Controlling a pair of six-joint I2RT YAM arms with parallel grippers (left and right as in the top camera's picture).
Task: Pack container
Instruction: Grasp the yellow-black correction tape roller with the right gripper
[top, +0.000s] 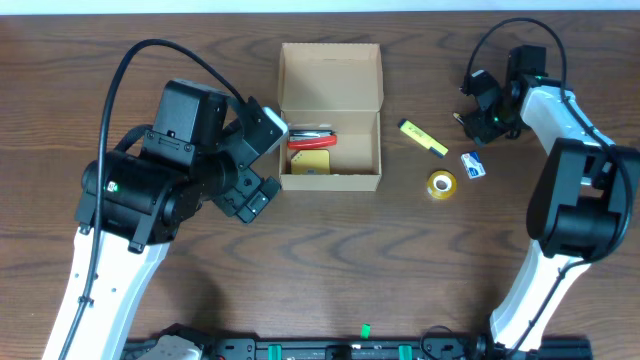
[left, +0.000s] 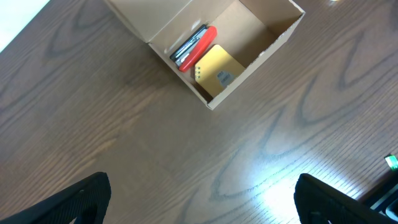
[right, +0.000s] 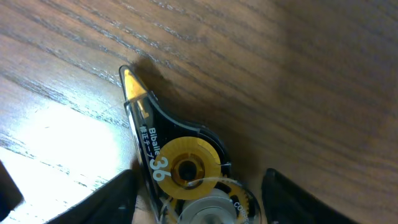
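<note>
The container (top: 330, 181) is an open tan cardboard box at the table's middle, its flap lid standing at the back; it also shows in the left wrist view (left: 271, 28). Inside lie a red and black tool (top: 312, 139) and a yellow pad (top: 310, 164). My left gripper (top: 262, 160) is open and empty just left of the box, with bare table between its fingers (left: 202, 199). My right gripper (top: 476, 118) is at the far right, low on the table. Its fingers (right: 199, 186) are closing on both sides of a black and yellow correction tape dispenser (right: 186, 168) that lies on the wood.
A yellow highlighter (top: 423, 138), a yellow tape roll (top: 441, 184) and a small blue and white item (top: 473, 165) lie on the table between the box and my right arm. The table's back edge runs just behind the box.
</note>
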